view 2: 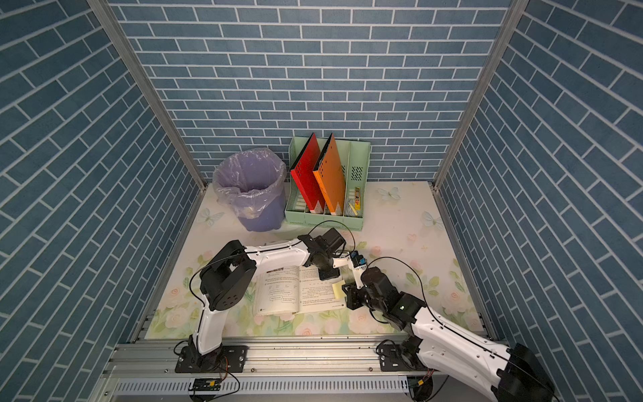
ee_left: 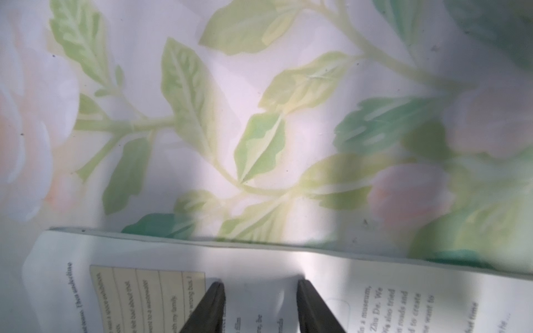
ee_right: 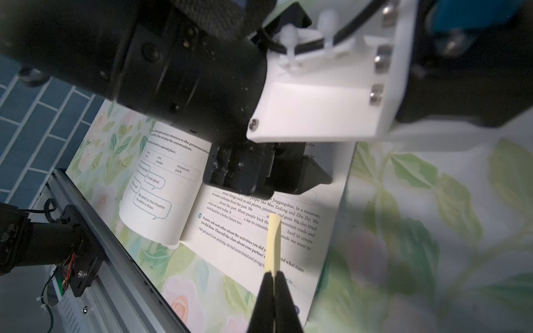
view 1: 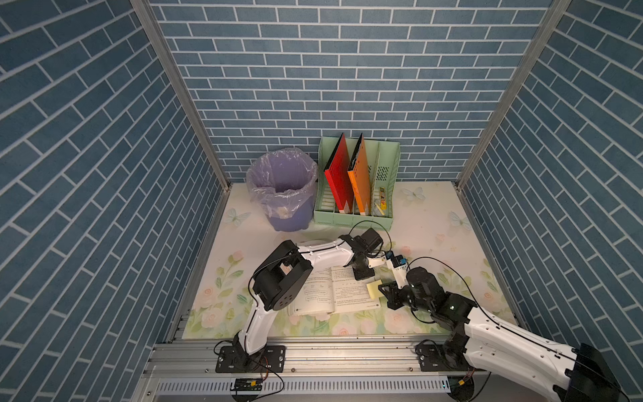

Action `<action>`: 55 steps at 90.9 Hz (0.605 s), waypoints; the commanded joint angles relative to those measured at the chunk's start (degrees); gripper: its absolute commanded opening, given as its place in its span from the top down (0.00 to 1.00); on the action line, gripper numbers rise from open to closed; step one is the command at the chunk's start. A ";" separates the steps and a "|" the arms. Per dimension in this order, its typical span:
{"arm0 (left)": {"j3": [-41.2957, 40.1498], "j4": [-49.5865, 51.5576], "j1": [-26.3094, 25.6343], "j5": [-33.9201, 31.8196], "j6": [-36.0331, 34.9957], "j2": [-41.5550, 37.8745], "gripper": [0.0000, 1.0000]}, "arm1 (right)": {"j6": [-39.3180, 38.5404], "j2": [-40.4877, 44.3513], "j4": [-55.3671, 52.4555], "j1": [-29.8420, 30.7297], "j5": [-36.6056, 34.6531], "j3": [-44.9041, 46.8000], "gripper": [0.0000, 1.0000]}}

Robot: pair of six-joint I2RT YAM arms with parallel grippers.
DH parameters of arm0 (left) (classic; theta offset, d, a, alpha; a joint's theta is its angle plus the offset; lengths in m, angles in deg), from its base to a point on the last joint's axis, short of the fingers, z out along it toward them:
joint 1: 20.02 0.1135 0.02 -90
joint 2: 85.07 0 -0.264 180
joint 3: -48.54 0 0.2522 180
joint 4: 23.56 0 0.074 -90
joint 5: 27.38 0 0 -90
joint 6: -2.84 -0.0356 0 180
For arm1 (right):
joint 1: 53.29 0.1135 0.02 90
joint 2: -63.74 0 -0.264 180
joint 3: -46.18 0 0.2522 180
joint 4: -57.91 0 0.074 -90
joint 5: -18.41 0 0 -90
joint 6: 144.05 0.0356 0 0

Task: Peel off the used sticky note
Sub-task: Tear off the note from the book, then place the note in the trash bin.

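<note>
1. Yellow sticky note (ee_right: 274, 245) sits over the right-hand page of the open book (view 1: 327, 292), near that page's outer edge. It shows in both top views (view 2: 338, 289).
2. Right wrist view shows the note almost edge-on, lifted and slightly curved. I cannot tell if its far edge is stuck to the page.
3. Right gripper (ee_right: 272, 276) has its jaws together, pinching the near edge of the note. In a top view it comes in from the book's right side (view 1: 384, 295).
4. Left gripper (ee_left: 261, 288) has its jaws apart and nothing between them. The tips are down on the same page, near the book's far edge, beside the note but not touching it (view 1: 362, 273).
5. Book lies flat and open on the floral table (view 1: 435, 215), near the front edge between the two arm bases.
6. At the back, well apart from the book, is a purple bin (view 1: 288, 215) with a clear liner.
7. Just beside the bin stands a green file rack (view 1: 386, 163) holding a red folder (view 1: 339, 174) and an orange folder (view 1: 362, 177), both leaning.
</note>
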 commanded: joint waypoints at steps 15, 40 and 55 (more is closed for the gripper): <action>-0.09 7.17 2.36 2.54 -0.44 -2.61 0.53 | -0.47 1.23 -4.21 0.61 -0.79 -4.20 1.00; 0.88 11.71 9.31 8.60 0.74 -12.96 0.51 | -1.99 1.37 -10.72 0.62 -0.79 -14.02 1.00; -2.24 14.98 16.53 14.40 0.92 -21.98 0.47 | -3.61 -2.17 -14.89 0.62 -0.79 -23.19 1.00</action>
